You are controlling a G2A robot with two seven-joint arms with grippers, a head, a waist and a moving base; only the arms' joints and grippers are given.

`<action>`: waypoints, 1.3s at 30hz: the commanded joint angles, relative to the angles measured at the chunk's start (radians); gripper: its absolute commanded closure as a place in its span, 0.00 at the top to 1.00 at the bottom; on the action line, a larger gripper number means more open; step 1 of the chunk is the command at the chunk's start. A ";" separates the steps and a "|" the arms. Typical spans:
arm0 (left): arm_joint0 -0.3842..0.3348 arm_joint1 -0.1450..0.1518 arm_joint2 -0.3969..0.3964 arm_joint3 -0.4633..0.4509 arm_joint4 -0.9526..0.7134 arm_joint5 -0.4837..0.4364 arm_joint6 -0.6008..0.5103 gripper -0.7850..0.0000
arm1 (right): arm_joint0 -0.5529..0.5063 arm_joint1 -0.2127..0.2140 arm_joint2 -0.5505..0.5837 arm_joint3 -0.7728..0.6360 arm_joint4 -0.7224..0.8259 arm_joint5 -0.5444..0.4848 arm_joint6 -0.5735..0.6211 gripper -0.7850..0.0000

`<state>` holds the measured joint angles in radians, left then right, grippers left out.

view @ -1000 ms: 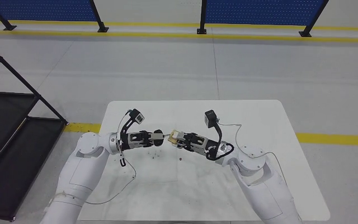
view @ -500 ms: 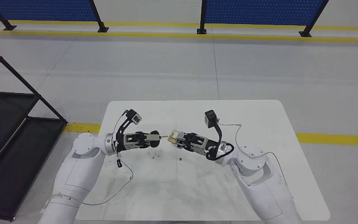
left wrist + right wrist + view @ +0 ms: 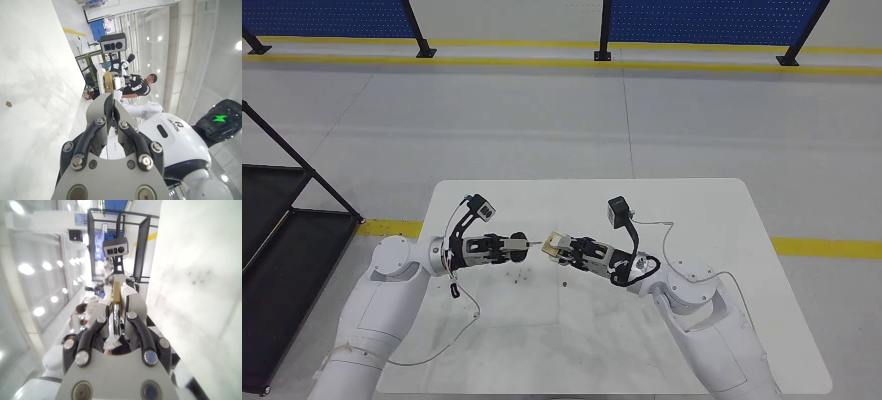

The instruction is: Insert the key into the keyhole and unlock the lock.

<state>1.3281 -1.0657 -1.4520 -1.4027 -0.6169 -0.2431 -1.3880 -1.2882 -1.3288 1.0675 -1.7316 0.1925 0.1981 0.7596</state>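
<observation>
- Bench (image 3: 692, 210): white, round-cornered, with small dark specks (image 3: 564, 284) on the surface near its middle.
- Right end effector (image 3: 568, 247): raised above the middle of the bench and pointing toward the left arm. Fingers (image 3: 132, 298) pressed against opposite sides of the lock's brass body, pinching it.
- Left end effector (image 3: 524, 245): at the same height, facing the right one and just beside it. Black pads (image 3: 108, 106) pressed together, pinching the key.
- Lock (image 3: 555, 243): brass padlock, clear of the bench surface, between the two end effectors. Chrome shackle (image 3: 116, 323) turned back toward the right wrist.
- Keyhole (image 3: 108, 87): on the lock's end face, turned toward the left end effector.
- Key (image 3: 535, 243): thin sliver projecting from the left end effector's tip, roughly in line with the keyhole and close to it. Cannot tell whether the tip touches or enters the lock.
</observation>
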 commanded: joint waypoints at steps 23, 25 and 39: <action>-0.032 0.003 0.049 0.032 0.001 -0.009 0.036 0.00 | 0.000 0.000 0.000 0.000 0.000 0.000 0.000 0.00; -0.035 0.004 0.051 0.035 -0.001 -0.011 0.038 0.00 | 0.000 0.000 0.000 0.000 0.000 0.000 0.000 0.00; -0.048 0.006 0.075 0.043 -0.001 -0.012 0.034 0.00 | 0.000 0.000 0.000 0.000 0.000 0.000 0.000 0.00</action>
<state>1.2809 -1.0599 -1.3780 -1.3598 -0.6180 -0.2556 -1.3538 -1.2882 -1.3288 1.0675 -1.7316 0.1925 0.1981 0.7596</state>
